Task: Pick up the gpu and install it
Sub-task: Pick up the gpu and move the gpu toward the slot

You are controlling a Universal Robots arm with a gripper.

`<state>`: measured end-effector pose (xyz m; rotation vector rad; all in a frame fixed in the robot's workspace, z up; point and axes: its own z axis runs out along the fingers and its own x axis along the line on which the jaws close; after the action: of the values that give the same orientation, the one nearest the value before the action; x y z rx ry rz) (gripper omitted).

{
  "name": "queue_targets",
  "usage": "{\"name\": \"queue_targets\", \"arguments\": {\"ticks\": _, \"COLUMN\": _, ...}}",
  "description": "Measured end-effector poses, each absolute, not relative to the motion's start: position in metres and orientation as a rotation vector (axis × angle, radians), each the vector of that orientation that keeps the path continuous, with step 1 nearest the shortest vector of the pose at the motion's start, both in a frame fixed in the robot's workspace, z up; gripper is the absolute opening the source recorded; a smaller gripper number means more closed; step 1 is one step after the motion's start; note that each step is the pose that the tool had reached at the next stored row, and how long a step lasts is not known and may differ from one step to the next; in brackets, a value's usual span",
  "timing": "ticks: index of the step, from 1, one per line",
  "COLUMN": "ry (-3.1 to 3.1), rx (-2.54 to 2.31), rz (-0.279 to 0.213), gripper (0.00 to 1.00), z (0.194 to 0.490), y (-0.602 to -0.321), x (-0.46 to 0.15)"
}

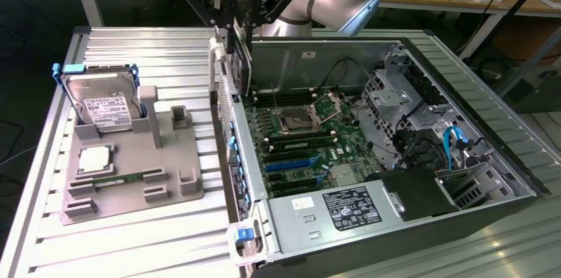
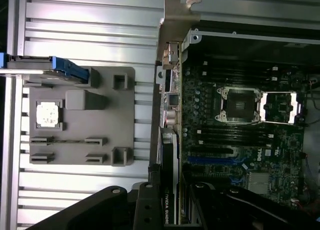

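The gripper (image 1: 238, 25) (image 2: 170, 210) has its jaws drawn narrow onto the gpu (image 1: 238, 61) (image 2: 167, 157), which hangs edge-on and upright, its metal bracket pointing toward the wrist view's top. The card is in the air over the open computer case (image 1: 491, 127), above the case wall that faces the grey holder (image 1: 131, 186). The case lies toward the tabletop's (image 1: 131, 245) edge at the exterior view's right. The holder is nearer the opposite edge and carries a hard drive (image 1: 104, 104).

- Our tray (image 1: 131, 153) sits on the tabletop (image 1: 140, 245), exterior view's left of the computer (image 1: 307, 48).
- Hard drive (image 1: 105, 104) stands in the tray.
- gpu (image 2: 168, 160) over the computer's wall.
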<state>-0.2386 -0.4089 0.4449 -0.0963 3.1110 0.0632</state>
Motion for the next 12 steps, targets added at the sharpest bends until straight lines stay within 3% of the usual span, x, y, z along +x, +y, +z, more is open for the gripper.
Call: {"name": "queue_targets", "arguments": {"ticks": 12, "ry": 3.111, "rx": -0.097, "rz": 0.063, "gripper": 0.27, "z": 0.445, "y": -0.409, "x": -0.205}}
